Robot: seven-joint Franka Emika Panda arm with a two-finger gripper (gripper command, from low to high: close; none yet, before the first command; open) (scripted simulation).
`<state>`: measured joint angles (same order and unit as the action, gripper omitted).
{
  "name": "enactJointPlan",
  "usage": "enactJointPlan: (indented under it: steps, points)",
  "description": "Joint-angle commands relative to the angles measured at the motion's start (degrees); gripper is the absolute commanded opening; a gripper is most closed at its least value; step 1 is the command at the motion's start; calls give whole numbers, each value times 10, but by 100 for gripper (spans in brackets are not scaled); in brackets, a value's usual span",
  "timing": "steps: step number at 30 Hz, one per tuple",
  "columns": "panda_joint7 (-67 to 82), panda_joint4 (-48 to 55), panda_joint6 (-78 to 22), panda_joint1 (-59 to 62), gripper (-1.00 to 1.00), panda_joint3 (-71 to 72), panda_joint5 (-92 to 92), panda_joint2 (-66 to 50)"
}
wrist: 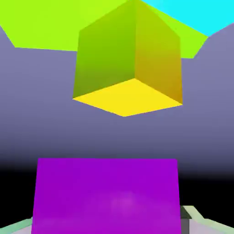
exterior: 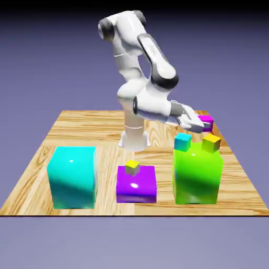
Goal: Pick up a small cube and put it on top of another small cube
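At the exterior view's left, a big cyan block (exterior: 72, 176) stands on the wooden worktop (exterior: 31, 173). Next to the right sits a lower purple block (exterior: 136, 184) with a small olive-yellow cube (exterior: 132, 167) resting on its top. Further right rises a tall lime-green block (exterior: 197, 175); a small cyan cube (exterior: 182, 141) sits on its top at the left and the small yellow-orange cube (exterior: 211, 142) at the right.

The white arm (exterior: 152, 63) bends down from the far edge and carries the tool (exterior: 204, 124) above and just behind the green block. The tool pinches the tiny magenta-pink cube (exterior: 206, 122) between its fingers, so the cube hangs in the air, a little higher than the yellow-orange cube and close to it, not touching it.

In the hand view the magenta-pink cube (wrist: 106, 195) fills the lower part, large and cut off by the bottom edge. It hides most of both fingers; only slivers of grey show at its lower corners. Beyond it the yellow-orange cube (wrist: 130, 64) appears with three faces in sight, against the green block's surface (wrist: 41, 23), and a patch of cyan (wrist: 192, 11) shows at the top right corner, cropped by the frame.
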<state>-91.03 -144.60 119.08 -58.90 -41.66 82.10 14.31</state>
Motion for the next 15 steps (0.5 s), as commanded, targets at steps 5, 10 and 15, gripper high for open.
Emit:
enactJointPlan:
  steps: [5, 10, 15]
  points:
    - [11, 4, -18, 97, -100, 104, 26, -28]
    - [22, 7, -36, 195, -100, 208, 54, -56]
    - [33, 11, -54, 292, -100, 311, 81, -84]
